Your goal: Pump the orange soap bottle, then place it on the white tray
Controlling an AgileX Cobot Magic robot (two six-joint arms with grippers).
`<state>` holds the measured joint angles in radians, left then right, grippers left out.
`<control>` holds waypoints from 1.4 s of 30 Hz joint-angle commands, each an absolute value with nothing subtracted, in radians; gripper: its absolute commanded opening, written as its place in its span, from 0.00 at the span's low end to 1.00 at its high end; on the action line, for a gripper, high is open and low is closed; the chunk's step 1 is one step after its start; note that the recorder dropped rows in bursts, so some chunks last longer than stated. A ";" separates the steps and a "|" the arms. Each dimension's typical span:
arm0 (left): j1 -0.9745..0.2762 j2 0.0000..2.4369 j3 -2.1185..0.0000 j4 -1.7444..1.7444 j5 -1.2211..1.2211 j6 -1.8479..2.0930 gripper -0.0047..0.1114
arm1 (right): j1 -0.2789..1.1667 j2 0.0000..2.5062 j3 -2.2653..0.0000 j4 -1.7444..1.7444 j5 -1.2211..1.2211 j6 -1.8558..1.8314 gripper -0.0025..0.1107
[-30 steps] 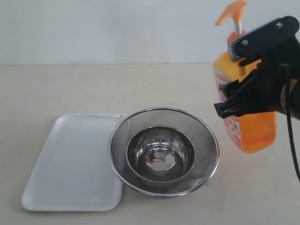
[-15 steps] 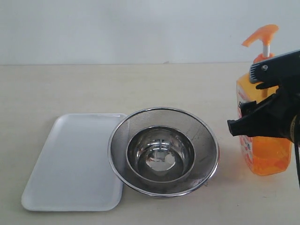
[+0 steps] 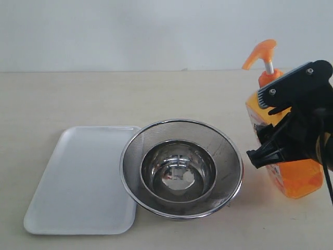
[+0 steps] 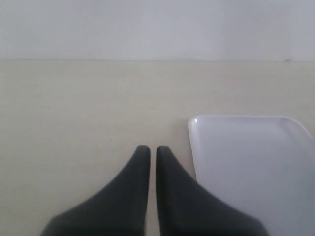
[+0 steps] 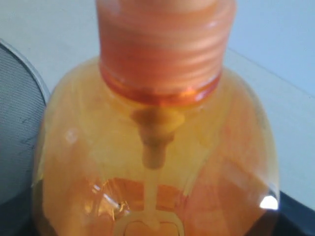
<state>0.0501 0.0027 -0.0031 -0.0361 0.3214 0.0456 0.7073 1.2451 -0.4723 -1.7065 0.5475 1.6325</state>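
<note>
Since a second ago I see the orange soap bottle (image 3: pixel 291 172) has come down from its raised, tilted pose. Half a second back it stood further toward the right edge of the exterior view; now it sits a little nearer the steel mesh strainer (image 3: pixel 181 167), leaning slightly, with its base low against the table (image 3: pixel 156 94). I cannot tell whether the base is fully resting there.

My right gripper (image 3: pixel 283 133) is clamped around the bottle's body, jaws spread wide to take its width. The black fingers (image 3: pixel 268 151) cross the white-and-red label below the shoulder. In the right wrist view the bottle (image 5: pixel 157 162) fills nearly the whole picture, its ribbed orange collar up close and the strainer's mesh edge (image 5: pixel 19 132) just beside it. The pump head (image 3: pixel 260 52) stands up on its white stem.

My left gripper (image 4: pixel 148 150) hangs over bare table with its two dark fingers nearly together, only a thin slit between them, holding nothing. The white tray (image 4: pixel 256 167) lies just beside it.

In the exterior view the tray (image 3: pixel 78 182) is on the far side of the strainer from the bottle, touching or tucked under the strainer's rim.
</note>
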 commanded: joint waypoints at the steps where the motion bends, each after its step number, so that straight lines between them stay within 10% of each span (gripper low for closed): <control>1: 0.054 0.000 0.000 -0.041 0.315 0.053 0.08 | 0.707 1.232 -0.521 -1.744 0.596 1.609 0.02; 42: 0.054 0.000 0.000 -0.041 0.315 0.053 0.08 | 0.707 1.419 -0.629 -1.744 0.628 1.674 0.02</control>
<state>0.0501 0.0027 -0.0031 -0.0361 0.3214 0.0476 0.7073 1.4291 -0.6143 -1.7085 0.5836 1.6781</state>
